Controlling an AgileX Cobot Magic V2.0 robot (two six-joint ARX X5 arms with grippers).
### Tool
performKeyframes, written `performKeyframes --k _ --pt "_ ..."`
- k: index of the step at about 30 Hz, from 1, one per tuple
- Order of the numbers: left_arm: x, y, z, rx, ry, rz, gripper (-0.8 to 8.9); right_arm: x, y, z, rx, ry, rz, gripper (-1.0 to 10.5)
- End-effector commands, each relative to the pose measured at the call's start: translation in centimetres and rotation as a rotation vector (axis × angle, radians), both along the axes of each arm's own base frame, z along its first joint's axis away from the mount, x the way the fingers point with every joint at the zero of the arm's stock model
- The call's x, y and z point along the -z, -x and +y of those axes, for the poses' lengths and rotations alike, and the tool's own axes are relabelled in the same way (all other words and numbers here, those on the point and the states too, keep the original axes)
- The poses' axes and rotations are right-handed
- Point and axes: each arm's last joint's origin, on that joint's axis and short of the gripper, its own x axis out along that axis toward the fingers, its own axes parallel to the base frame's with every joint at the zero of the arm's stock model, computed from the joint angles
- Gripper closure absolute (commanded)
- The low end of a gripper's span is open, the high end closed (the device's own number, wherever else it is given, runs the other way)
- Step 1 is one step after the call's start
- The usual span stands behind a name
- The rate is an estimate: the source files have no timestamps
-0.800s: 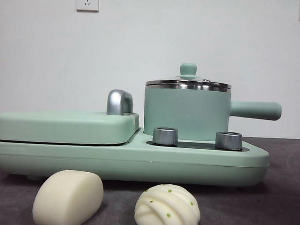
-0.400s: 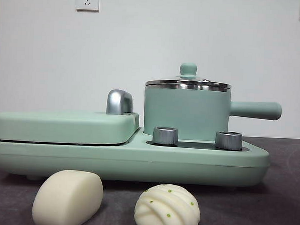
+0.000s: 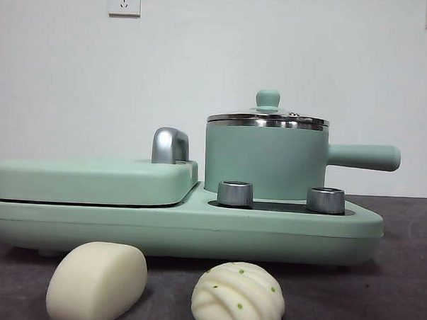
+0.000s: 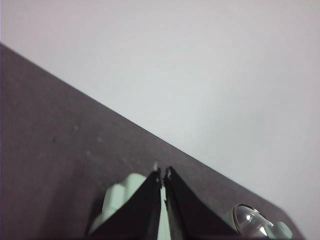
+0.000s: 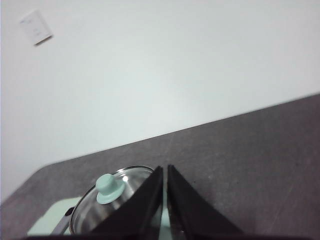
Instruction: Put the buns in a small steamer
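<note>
Smooth bun [image 3: 97,282]: I see it on the dark table [image 3: 399,281], near edge, left of centre, lying on its side; nothing touching it.
Pleated bun [image 3: 239,296]: near edge, just right of the smooth one, small gap btwn them; green specks on top, sits alone on the table.
Small steamer [image 3: 266,160]: on the right half of the mint cooker base [image 3: 182,233], behind both buns; glass lid w/ green knob [image 3: 268,99] is on, side handle [image 3: 363,156] sticks out to the right.
Griddle section [image 3: 92,179]: left half of the base, lid down, steel handle [image 3: 170,145] at its far right corner.
Knobs [image 3: 235,193]: two steel ones on the base in front of the steamer.
Left gripper [image 4: 163,175]: jaws pressed together, nothing btwn them; up off the table, cooker partly seen below.
Right gripper [image 5: 165,171]: jaws closed tip to tip, empty; I see it raised above the steamer, lid and knob in its view.
Front view: neither arm shows.
</note>
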Motion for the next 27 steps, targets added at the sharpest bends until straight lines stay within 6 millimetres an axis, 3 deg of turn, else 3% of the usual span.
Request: performKeyframes --k 1,6,12,20,27 --pt "-2.8 0.0 -0.1 0.012 -0.152 -0.033 8.01 -1.6 -0.5 0.1 -0.032 0.121 -0.014 9.3" --pt "-6.3 -1.2 -0.3 0.067 -0.283 -0.009 8.01 -3.9 -1.9 0.5 -0.112 0.226 -0.001 9.3" --pt "-8.5 -3.6 -0.7 0.177 -0.418 0.048 8.01 -5.5 -4.0 0.8 -0.184 0.336 -0.001 9.3" --pt "-8.9 -7.2 -1.8 0.363 -0.546 0.101 8.01 -4.2 -6.7 1.4 -0.256 0.508 0.053 9.3" --pt "-7.8 -8.6 -3.1 0.499 -0.687 0.133 7.8 -3.1 -7.1 2.4 -0.35 0.668 0.075 9.3"
